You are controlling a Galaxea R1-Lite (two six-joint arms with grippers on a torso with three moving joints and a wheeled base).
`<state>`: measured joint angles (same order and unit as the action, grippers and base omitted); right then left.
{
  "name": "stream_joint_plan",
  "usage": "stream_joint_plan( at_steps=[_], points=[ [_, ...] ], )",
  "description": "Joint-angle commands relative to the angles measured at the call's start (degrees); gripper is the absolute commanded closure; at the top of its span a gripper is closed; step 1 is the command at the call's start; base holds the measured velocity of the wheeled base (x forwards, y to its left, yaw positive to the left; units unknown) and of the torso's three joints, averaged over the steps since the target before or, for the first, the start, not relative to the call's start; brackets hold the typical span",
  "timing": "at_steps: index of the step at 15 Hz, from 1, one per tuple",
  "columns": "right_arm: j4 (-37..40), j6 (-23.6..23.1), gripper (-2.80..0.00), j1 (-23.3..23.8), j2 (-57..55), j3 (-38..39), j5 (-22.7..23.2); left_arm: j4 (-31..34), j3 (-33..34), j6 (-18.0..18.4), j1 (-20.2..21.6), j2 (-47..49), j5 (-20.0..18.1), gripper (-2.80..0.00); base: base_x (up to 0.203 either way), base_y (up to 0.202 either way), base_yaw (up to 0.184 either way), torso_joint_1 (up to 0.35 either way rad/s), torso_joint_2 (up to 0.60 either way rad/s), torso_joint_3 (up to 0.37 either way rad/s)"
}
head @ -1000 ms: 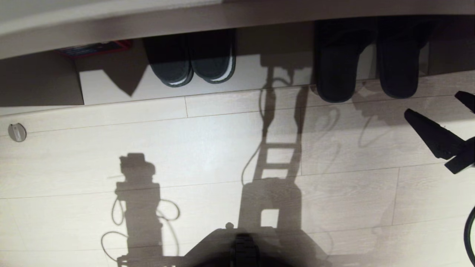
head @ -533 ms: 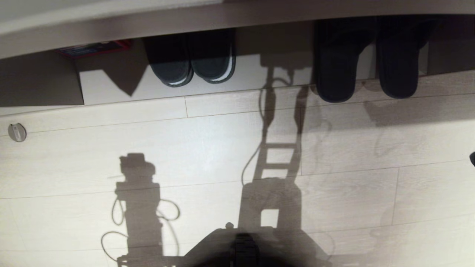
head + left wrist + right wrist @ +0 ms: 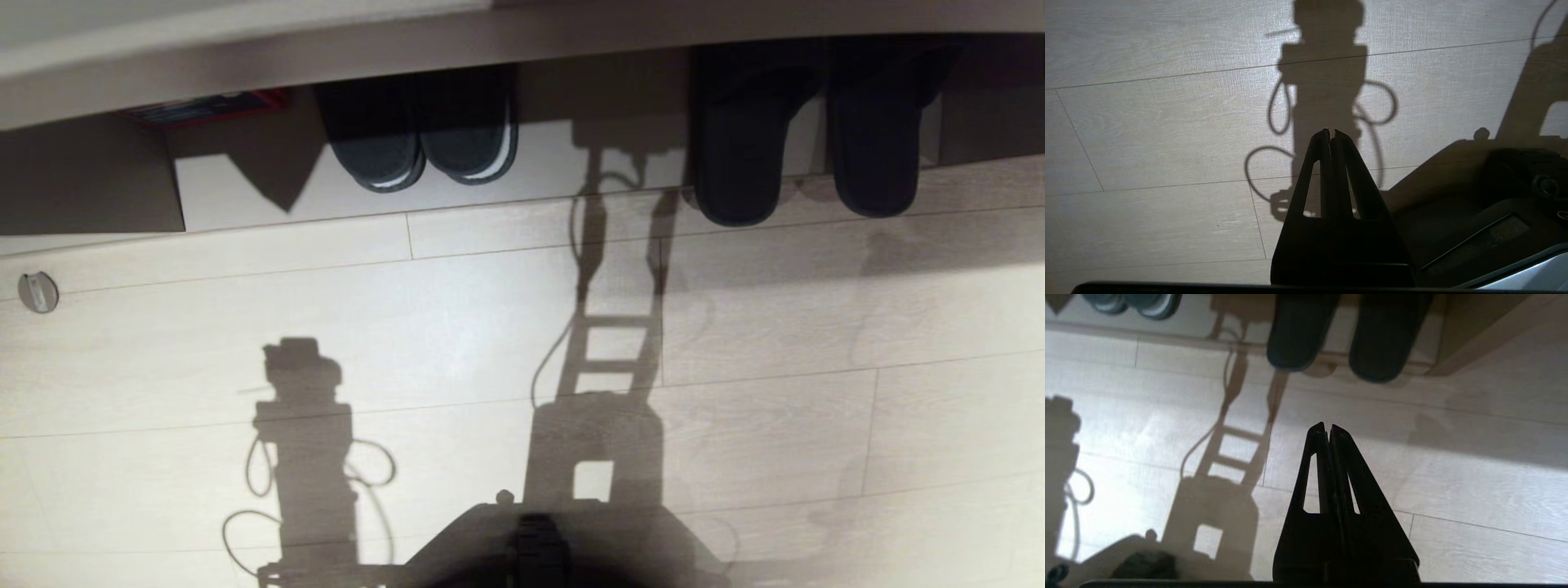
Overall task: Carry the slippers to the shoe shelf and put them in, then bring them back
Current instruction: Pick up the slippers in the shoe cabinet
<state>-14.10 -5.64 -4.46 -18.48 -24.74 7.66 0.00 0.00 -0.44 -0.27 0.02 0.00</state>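
Overhead, the head view shows no arm: the slippers (image 3: 804, 139) sit upper right in the shelf (image 3: 571, 175), heels overhanging the floor (image 3: 457, 343); a lighter pair (image 3: 420, 131) stands upper left. Left gripper (image 3: 1331, 132) is closed, empty. Right gripper (image 3: 1327, 426) is closed, empty, short of the slippers.

It looked like a home entryway: pale wood-plank laminate floor (image 3: 457, 327), and at twelve o'clock a low beige-brown wooden shoe shelf (image 3: 571, 171) holding dark grey-blue white-edged fabric slippers (image 3: 804, 147) beside near-black slippers (image 3: 420, 135).
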Motion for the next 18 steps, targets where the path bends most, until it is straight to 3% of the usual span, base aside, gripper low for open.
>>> stream_joint_plan(
  at_steps=[1, 6, 10, 13, 14, 16, 18],
  points=[
    [0.1, 0.0, 0.00, 2.0, 3.5, -0.2, 0.2, 0.0, 0.1, 0.0, 0.1, 0.0, 0.0, 0.00, 0.000, 0.000, 0.000, 0.000, 0.00, 0.000],
    [3.3, 0.1, 0.00, 5.2, 9.0, 1.7, 1.0, 0.0, 0.1, 0.0, 0.0, 0.0, 0.0, 0.00, 0.000, 0.000, 0.000, 0.000, 0.00, 0.000],
    [9.0, 0.0, 0.00, 5.1, 18.2, 11.0, 0.8, 0.0, 0.1, 0.0, 0.0, 0.0, 0.0, 0.00, 0.000, 0.000, 0.000, 0.000, 0.00, 0.000],
    [10.2, -0.5, 0.00, 5.1, 18.6, 19.5, 0.6, 0.0, 0.1, 0.0, 0.0, 0.0, 0.0, 0.00, 0.000, 0.000, 0.000, 0.000, 0.00, 0.000],
    [9.5, -0.6, 0.00, 5.1, 18.6, 22.3, 0.2, 0.0, 0.1, 0.0, 0.0, 0.0, 0.0, 0.00, 0.000, 0.000, 0.000, 0.000, 0.00, 0.000],
    [9.0, -0.7, 0.00, 5.1, 18.6, 24.5, -5.2, 0.0, 0.1, 0.0, 0.0, 0.0, 0.0, 0.00, 0.000, 0.000, 0.000, 0.000, 0.00, 0.000],
    [13.5, -0.6, 0.00, 5.2, 18.7, 24.7, -6.2, 0.0, 0.1, 0.0, 0.0, 0.0, 0.0, 0.00, 0.000, 0.000, 0.000, 0.000, 0.00, 0.000]
  ],
)
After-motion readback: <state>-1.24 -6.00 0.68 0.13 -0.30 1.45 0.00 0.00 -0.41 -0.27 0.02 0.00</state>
